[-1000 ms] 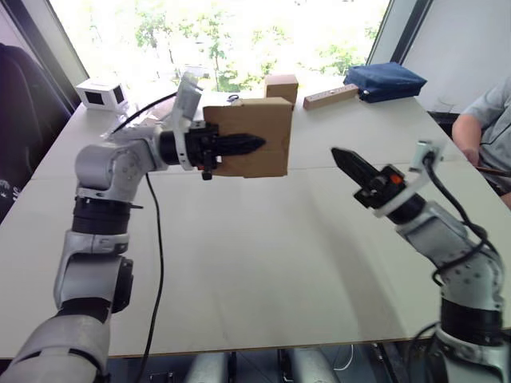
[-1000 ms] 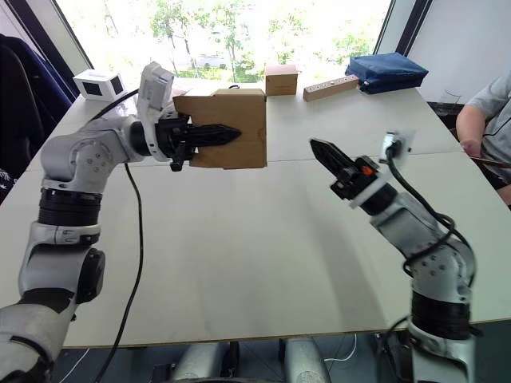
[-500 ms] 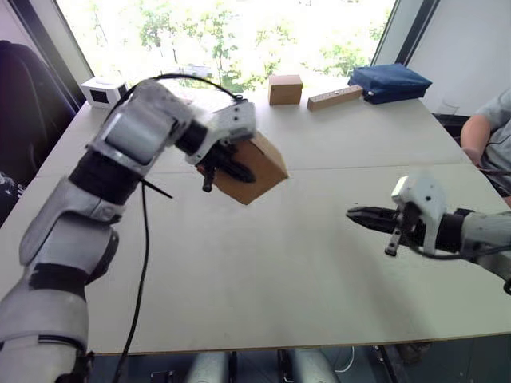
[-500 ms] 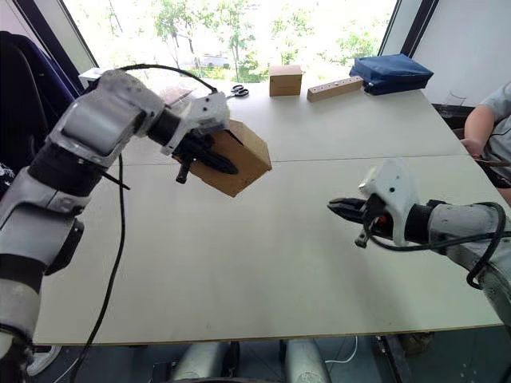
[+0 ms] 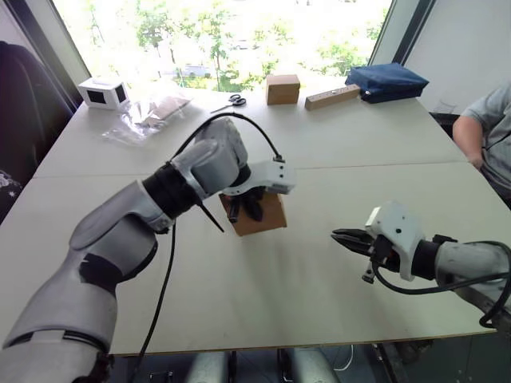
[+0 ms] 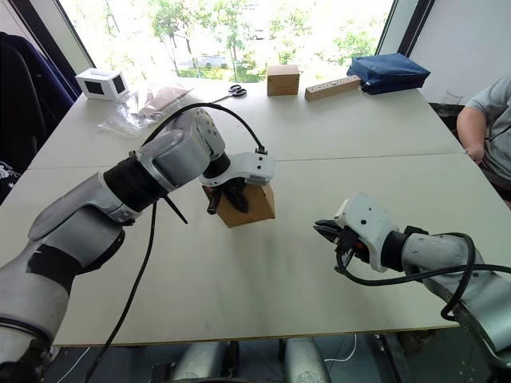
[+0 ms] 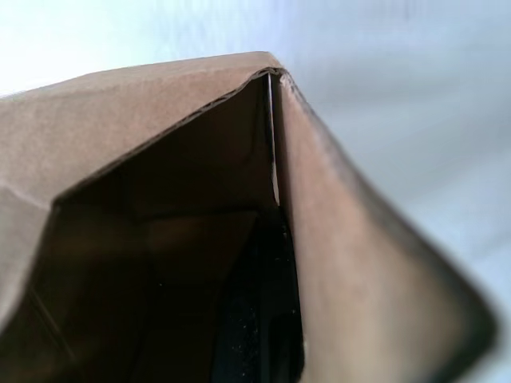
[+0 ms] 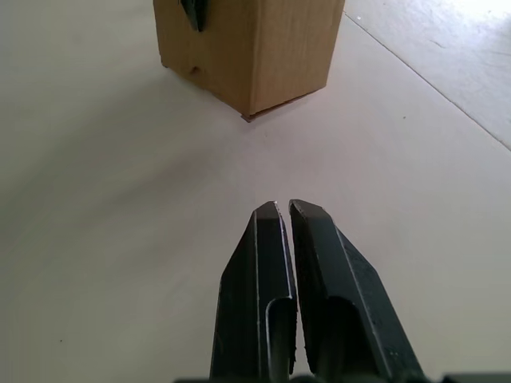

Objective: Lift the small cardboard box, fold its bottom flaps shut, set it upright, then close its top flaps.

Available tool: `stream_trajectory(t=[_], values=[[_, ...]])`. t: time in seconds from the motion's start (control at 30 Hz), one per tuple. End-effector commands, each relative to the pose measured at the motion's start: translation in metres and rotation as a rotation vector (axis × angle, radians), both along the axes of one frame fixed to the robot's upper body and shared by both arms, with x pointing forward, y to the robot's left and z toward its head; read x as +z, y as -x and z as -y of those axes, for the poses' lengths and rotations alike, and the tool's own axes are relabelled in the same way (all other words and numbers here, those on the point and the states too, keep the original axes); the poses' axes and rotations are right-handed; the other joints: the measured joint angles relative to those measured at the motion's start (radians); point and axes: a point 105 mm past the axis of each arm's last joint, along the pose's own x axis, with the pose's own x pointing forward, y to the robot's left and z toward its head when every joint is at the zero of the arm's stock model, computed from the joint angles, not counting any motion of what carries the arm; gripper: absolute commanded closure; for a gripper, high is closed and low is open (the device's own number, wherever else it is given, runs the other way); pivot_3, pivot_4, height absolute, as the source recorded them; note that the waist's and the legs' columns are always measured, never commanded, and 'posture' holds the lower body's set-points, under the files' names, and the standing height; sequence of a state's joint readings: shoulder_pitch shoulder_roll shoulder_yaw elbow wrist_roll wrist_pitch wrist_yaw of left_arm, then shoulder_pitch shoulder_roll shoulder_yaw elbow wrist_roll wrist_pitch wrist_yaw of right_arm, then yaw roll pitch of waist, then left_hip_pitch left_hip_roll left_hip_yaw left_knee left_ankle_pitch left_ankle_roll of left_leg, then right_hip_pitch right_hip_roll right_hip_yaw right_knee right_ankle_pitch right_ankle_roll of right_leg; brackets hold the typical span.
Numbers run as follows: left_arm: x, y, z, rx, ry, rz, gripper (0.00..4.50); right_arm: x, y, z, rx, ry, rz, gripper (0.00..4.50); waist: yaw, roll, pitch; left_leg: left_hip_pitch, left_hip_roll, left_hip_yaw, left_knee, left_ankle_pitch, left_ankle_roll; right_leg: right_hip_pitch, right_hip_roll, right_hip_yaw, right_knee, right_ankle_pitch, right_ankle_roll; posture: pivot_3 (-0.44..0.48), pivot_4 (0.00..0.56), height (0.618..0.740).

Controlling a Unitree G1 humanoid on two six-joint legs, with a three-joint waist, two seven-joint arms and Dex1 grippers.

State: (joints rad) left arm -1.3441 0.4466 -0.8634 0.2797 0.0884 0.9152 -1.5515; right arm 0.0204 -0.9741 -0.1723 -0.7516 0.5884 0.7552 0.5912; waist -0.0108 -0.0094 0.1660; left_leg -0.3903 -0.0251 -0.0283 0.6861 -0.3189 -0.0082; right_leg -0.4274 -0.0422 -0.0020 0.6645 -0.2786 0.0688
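I've just brought the small plain brown cardboard box (image 6: 244, 205) down from mid-air onto mid-tabletop (image 6: 263, 279), left gripper (image 6: 235, 198) clamping its wall; right gripper (image 8: 286, 231), fingers together, waits nearby. Top flaps next, I judge.

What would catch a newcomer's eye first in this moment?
Probably the left gripper reaching down from above and gripping a wall of the small cardboard box, which stands on the white table near its middle. To the box's right, the right gripper lies low over the table with its fingers shut and empty, pointing at the box.
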Motion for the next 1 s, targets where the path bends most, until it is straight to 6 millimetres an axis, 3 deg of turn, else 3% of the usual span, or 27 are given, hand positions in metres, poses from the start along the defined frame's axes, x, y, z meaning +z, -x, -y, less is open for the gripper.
stream_trajectory(t=[0.03, 0.33, 0.43, 0.67, 0.83, 1.0], values=[[0.001, 0.008, 0.001, -0.037, -0.027, 0.01, 4.5, 0.007, 0.0, -0.004, -0.002, -0.002, 0.056, 4.33, -0.002, 0.0, 0.0, 0.0, 0.0, 0.0, 0.0, 0.0, 0.0, 0.0, 0.0, 0.0, 0.0, 0.0, 0.0, 0.0, 0.15, 0.74], [-0.009, 0.023, 0.004, -0.053, -0.062, -0.03, 4.5, 0.0, -0.004, -0.004, -0.008, -0.01, 0.058, 4.33, 0.003, 0.001, 0.0, 0.0, 0.0, 0.0, 0.0, 0.0, 0.0, 0.0, 0.0, 0.0, 0.001, 0.0, 0.0, 0.0, 0.15, 0.74], [-0.007, 0.025, 0.01, -0.037, -0.051, -0.041, 3.81, -0.001, -0.007, -0.005, -0.009, -0.01, 0.062, 4.38, 0.003, 0.001, 0.0, 0.0, 0.0, 0.0, 0.001, 0.0, 0.0, 0.0, 0.0, 0.0, 0.001, 0.0, 0.0, 0.0, 0.15, 0.74], [0.01, 0.026, 0.018, 0.031, 0.008, -0.067, 1.06, -0.001, -0.009, -0.008, 0.003, -0.016, 0.061, 4.38, 0.001, 0.001, 0.0, 0.0, 0.0, 0.0, 0.001, 0.0, 0.0, 0.0, 0.0, 0.0, 0.001, 0.0, 0.0, 0.0, 0.15, 0.74], [0.039, 0.029, 0.021, 0.072, 0.121, -0.128, 1.06, 0.0, -0.012, -0.007, 0.033, -0.015, 0.049, 4.38, 0.001, 0.001, 0.0, 0.0, 0.0, 0.0, 0.001, 0.0, 0.0, 0.0, 0.0, 0.0, 0.001, 0.0, 0.0, 0.0, 0.15, 0.74], [0.056, 0.024, 0.009, 0.17, 0.235, -0.169, 1.06, 0.005, -0.018, -0.008, 0.067, -0.036, 0.044, 4.38, -0.003, 0.001, -0.001, 0.001, 0.0, 0.0, 0.001, 0.0, 0.0, 0.0, 0.0, 0.0, 0.001, 0.0, 0.0, 0.0, 0.15, 0.74]])
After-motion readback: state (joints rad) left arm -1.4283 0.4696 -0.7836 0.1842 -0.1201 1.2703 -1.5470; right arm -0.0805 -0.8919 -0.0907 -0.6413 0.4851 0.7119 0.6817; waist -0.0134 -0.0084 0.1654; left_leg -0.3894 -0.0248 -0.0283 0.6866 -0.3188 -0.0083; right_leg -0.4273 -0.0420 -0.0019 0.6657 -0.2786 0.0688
